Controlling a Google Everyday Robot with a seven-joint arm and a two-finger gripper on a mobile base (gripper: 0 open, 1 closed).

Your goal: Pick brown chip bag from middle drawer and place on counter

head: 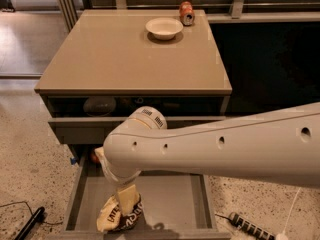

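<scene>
The brown chip bag (113, 219) lies crumpled at the front left of the open middle drawer (172, 201), its cream top turned up. My gripper (126, 199) reaches straight down into the drawer and is open just above the bag, still moving down to it. My thick white arm (225, 149) crosses the view from the right and hides the back of the drawer. The tan counter (115, 59) is above, on top of the cabinet.
A white bowl (164, 28) and a small orange can (186, 12) stand at the counter's far edge. The upper drawer (75, 131) is slightly pulled out. A small red object (93, 158) lies at the drawer's back left. A black cable (27, 225) and a power strip (250, 227) lie on the floor.
</scene>
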